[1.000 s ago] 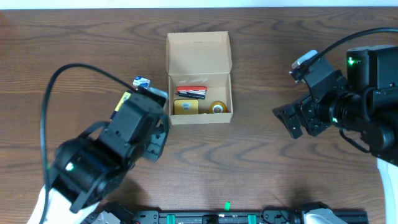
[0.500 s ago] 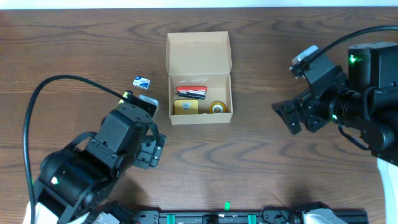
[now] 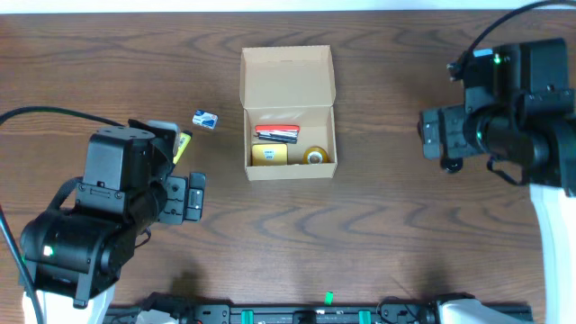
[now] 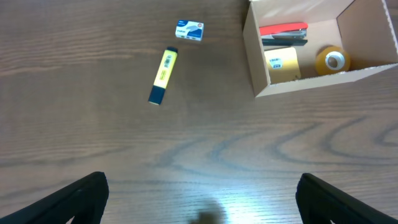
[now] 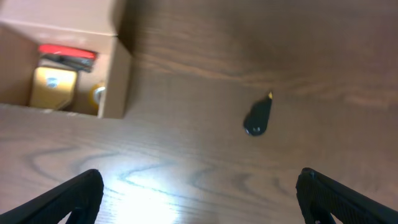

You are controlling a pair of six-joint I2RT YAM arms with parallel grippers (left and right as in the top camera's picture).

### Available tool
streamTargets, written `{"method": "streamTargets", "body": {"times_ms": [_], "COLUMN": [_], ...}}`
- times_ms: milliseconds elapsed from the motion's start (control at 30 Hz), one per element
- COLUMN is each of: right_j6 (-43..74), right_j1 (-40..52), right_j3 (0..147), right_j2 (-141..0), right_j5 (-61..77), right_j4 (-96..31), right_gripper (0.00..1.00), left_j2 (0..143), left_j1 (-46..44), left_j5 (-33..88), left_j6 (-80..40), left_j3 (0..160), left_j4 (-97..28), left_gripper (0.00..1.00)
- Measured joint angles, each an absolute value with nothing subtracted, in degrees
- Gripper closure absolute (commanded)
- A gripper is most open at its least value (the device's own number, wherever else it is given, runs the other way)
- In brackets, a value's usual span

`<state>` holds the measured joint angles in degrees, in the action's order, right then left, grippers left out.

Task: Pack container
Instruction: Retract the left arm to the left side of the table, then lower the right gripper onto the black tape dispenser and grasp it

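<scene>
Currently the container [image 3: 288,76] sits mid-table [image 3: 378,234], lid flap laid open. Inside are a stapler [image 3: 276,133], a yellow box [image 3: 268,155] and a tape roll [image 3: 315,156]. Out on its left lie a highlighter [image 4: 163,76] and a small blue-white packet [image 4: 188,30], apart from each other. Out on its right is a small black item [image 5: 257,118], kind unclear. The left gripper [image 4: 199,199] has its fingers wide apart and empty, and so does the right gripper [image 5: 202,199]. Judgement: partly packed, with three items left to load and the lid not yet closed.
</scene>
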<state>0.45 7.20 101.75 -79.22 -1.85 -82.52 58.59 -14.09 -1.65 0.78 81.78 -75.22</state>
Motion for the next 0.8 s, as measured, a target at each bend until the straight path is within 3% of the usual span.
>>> {"method": "streamTargets", "body": {"times_ms": [367,800], "right_j6": [11.57,11.92], "right_j1": [2.76,-7.03], "right_j3": [86.59,69.12], "right_j2": [-90.94,-94.41], "right_j5": [-5.28,-6.46], "right_j4": [-68.51,-51.42], "right_gripper": [0.01,0.01], "left_j2": [58.65,58.74], "left_j1": [-13.87,-13.87], "left_j5": [-0.91,-0.38], "left_j6": [3.73,6.11], "left_j3": [81.78,81.78], "left_j4": [-72.29,-72.03], "left_gripper": [0.05,0.05]}}
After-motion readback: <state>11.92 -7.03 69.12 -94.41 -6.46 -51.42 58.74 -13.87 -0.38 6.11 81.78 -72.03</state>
